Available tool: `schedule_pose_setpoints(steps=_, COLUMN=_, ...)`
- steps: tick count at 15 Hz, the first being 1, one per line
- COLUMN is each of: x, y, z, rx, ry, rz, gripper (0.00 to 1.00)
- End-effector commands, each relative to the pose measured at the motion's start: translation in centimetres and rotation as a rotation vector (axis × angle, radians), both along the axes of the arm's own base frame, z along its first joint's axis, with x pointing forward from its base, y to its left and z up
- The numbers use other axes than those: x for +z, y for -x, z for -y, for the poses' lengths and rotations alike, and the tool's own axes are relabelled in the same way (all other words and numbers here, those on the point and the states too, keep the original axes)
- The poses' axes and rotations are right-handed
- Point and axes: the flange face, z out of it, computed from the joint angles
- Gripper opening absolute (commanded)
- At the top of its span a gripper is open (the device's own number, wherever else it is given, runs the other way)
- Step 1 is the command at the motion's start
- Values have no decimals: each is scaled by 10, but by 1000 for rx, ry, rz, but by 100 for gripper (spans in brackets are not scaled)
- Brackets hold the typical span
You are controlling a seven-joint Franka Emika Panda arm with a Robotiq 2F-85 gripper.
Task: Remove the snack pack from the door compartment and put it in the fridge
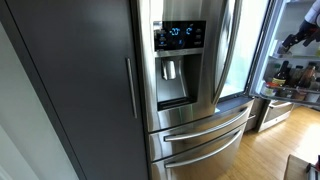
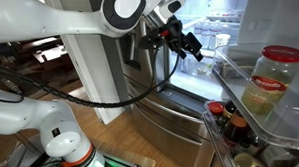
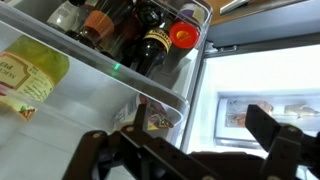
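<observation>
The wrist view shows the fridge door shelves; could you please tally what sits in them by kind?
Bottles: 5, though the row is crowded and some overlap
Jars: 2
Snack pack: 1
Total: 8

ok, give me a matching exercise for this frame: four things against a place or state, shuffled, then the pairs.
Things
1. dispenser panel
2. jar
3. bottles
4. tool

Place or state
A. dark, standing in a row below that bin
B. open, holding nothing, in mid-air
C. lit blue, on the steel front of the fridge
D. red lid, inside a clear bin

Pairs: 1-C, 2-D, 3-A, 4-B
</observation>
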Motion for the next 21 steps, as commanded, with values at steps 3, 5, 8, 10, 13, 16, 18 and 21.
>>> schedule_pose_setpoints(steps=3, x=1, y=-3, z=-2, rx=6, ry=2, rz=-3, gripper=100)
schedule_pose_setpoints(steps=5, x=1, y=-3, z=-3, rx=7, ry=2, rz=-4, gripper=100)
schedule_pose_setpoints(steps=8, x=12, y=-6, z=20, rx=-120, ry=35, rz=101, gripper=100)
schedule_pose_setpoints(steps=10, x=20, y=-4, z=33, rx=-182, ry=44, rz=163, gripper=100)
schedule_pose_setpoints(steps=13, x=28, y=-5, z=50, rx=-258, ry=43, rz=226, gripper=100)
schedule_pose_setpoints(steps=16, x=33, y=-4, z=70, rx=-325, ry=71, rz=271, gripper=100)
schedule_pose_setpoints(steps=18, x=35, y=-4, z=81, rx=-361, ry=80, rz=292, gripper=100)
schedule_pose_setpoints(steps=21, x=34, y=-5, z=96, rx=-390, ry=81, rz=304, gripper=100)
